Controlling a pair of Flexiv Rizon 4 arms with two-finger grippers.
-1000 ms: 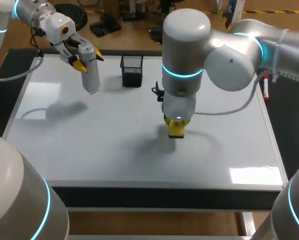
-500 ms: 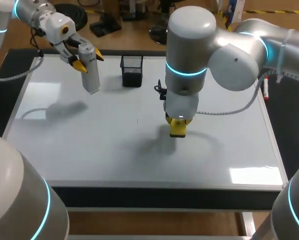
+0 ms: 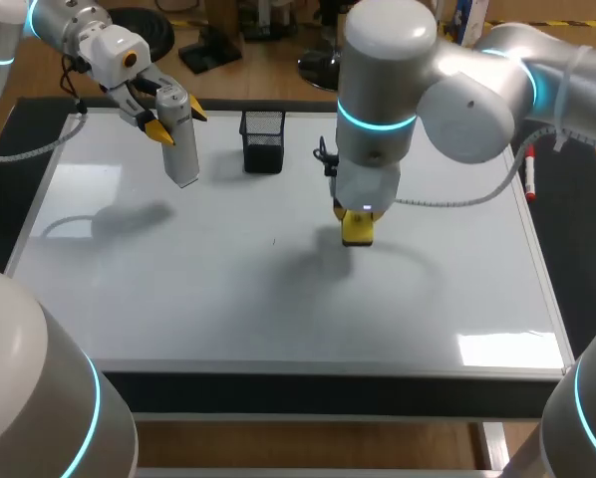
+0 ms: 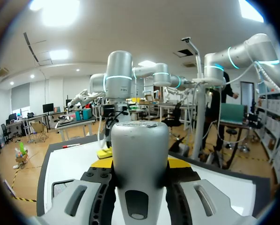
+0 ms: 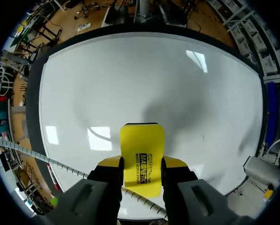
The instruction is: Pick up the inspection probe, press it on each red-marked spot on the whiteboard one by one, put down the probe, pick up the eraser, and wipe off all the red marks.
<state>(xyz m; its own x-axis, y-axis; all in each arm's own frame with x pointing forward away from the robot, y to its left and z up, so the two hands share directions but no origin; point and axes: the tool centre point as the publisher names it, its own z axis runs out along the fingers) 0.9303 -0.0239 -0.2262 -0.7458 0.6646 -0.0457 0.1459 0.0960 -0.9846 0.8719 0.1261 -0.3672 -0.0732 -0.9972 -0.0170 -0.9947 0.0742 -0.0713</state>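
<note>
My left gripper (image 3: 163,118) is shut on the grey inspection probe (image 3: 181,144), holding it in the air over the whiteboard's (image 3: 228,299) far left corner. In the left wrist view the probe (image 4: 140,154) stands between the fingers. My right gripper (image 3: 358,221) points straight down near the board's middle, shut on the yellow eraser (image 3: 358,231), which is raised off the surface. The right wrist view shows the eraser (image 5: 142,152) clamped between both yellow fingertips (image 5: 111,162), held above the board (image 5: 130,79). No red marks show on the board.
A black mesh pen holder (image 3: 263,141) stands at the far middle of the board, between the two grippers. A red marker (image 3: 528,175) lies along the board's right edge. A tiny dark speck (image 3: 274,240) sits left of the eraser.
My right arm has carried the eraser through the air over the board toward the far side and slightly right. The left arm and probe have not moved.
</note>
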